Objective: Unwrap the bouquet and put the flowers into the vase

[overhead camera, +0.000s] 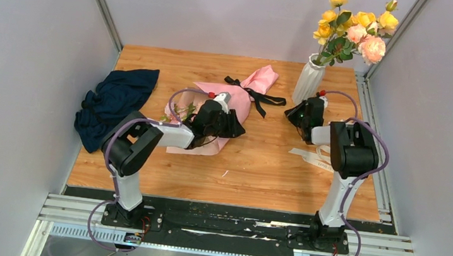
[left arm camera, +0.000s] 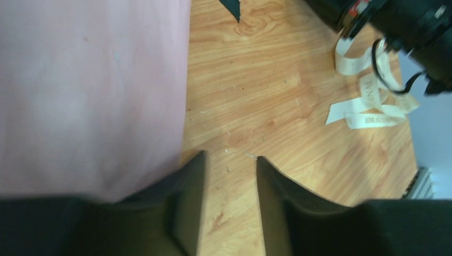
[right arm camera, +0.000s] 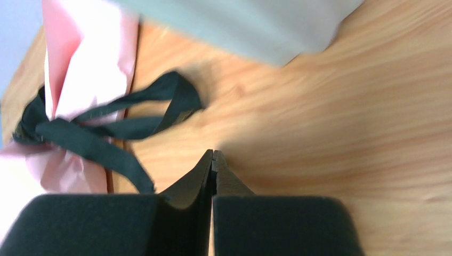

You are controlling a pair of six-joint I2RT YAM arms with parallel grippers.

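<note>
A dark cloth (overhead camera: 115, 100) lies well to the left of the left gripper (left arm camera: 229, 176) and plays no part in the task. The left gripper is partly open and holds nothing: in the wrist view, bare wood shows between its fingers (left arm camera: 186, 202). It sits low over the bouquet (overhead camera: 244, 101), with the pink paper (left arm camera: 90, 90) just beside its left finger. Green leaves (overhead camera: 178, 111) show at the open end of the cone, to the left of this gripper. The black ribbon (right arm camera: 106, 128) is tied around the narrow end of the paper, ahead and to the left of the right gripper (right arm camera: 213, 160). The right gripper is fully closed and empty, and it hovers over the wood. The vase (overhead camera: 308, 79) stands just beyond the right gripper and holds only yellow and peach roses (overhead camera: 355, 27). White ribbon strips (left arm camera: 368, 106) lie loose on the table on the near side of the right gripper. Assessment: the task is at an early stage. The white strips appear to be off the bouquet, but the black ribbon has yet to be untied and the paper opened. The pink flowers have yet to be lifted out and placed in the vase.
</note>
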